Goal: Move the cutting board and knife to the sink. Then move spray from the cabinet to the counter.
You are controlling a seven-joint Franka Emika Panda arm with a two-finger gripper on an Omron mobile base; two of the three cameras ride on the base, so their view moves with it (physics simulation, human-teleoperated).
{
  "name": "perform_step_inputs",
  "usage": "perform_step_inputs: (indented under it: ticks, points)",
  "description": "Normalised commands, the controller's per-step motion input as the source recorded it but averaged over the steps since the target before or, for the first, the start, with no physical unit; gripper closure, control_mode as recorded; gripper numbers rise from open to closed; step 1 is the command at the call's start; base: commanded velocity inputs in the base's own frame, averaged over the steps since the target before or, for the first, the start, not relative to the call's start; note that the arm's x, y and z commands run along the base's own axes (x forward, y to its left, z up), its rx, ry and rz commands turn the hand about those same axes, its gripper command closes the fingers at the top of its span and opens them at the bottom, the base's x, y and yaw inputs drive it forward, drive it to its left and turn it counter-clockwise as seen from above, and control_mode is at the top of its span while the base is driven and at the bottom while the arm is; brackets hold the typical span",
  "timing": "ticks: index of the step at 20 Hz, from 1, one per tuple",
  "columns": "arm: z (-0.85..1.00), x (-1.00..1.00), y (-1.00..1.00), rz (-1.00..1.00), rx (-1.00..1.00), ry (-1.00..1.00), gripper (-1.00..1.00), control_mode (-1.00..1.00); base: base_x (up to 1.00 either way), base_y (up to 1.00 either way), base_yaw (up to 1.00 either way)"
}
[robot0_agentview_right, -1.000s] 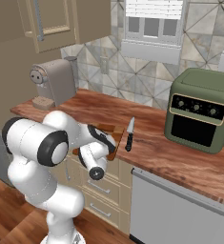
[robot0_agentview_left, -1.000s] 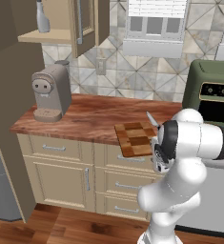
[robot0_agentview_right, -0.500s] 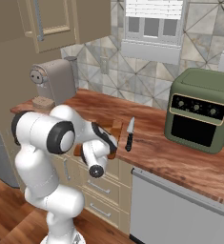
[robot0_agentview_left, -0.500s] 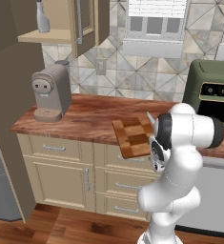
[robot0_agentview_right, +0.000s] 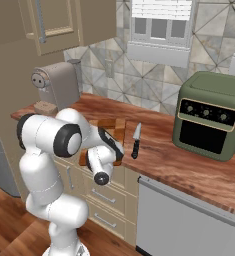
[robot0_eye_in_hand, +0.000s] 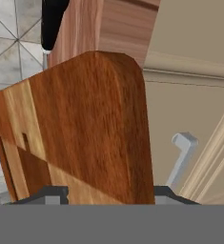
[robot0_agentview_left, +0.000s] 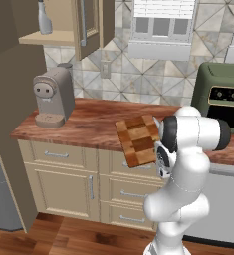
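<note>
Along the tabletop (robot0_agentview_left: 93,119), a long reddish-brown wood-grain surface over beige drawer fronts (robot0_agentview_left: 56,155), the largest item was the dark green countertop oven (robot0_agentview_right: 211,121), standing toward the right end against the tiled wall. At the left end, near the back edge, stood the taupe coffee machine (robot0_agentview_left: 53,95). Above that left end hung the light tan cabinet (robot0_agentview_left: 63,22), its door (robot0_agentview_left: 90,22) with a long metal bar handle swung open, and the small pale grey spray (robot0_agentview_left: 44,18) stood upright on the cabinet shelf.

The cutting board (robot0_agentview_left: 138,140), chequered in light and dark brown blocks, was tilted up at the front edge of the tabletop, roughly midway along it, with its near corner jutting out past the edge over the drawers. In the hand view the cutting board's rounded corner loomed close in front of the end effector (robot0_eye_in_hand: 106,193), rising right between the two fingertips, which stood on either side of the board's edge; whether they were pressing on it or only straddling it could not be told. In the right base view the white arm reached low in front of the drawers, its gripper right at that overhanging corner.

The knife (robot0_agentview_right: 135,142), with its black handle toward the front edge and silver blade pointing to the wall, lay on the tabletop just beside the cutting board's right side, between board and oven.
</note>
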Motion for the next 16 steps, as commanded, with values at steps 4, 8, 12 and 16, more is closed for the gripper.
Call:
perform_step_inputs:
  ticks: [4, 8, 12, 16]
  points:
    - [0.00, -0.04, 0.00, 0.00, 0.00, -0.01, 1.00, -1.00, 0.00, 0.00, 0.00]
    - [0.02, -0.01, -0.01, 0.00, 0.00, -0.01, 1.00, -1.00, 0.00, 0.00, 0.00]
    - [0.52, -0.26, 0.00, 0.02, -0.14, -0.23, 1.00, -1.00, 0.00, 0.00, 0.00]
    - [0.96, -0.39, 0.00, 0.06, -0.16, -0.21, 1.00, -1.00, 0.00, 0.00, 0.00]
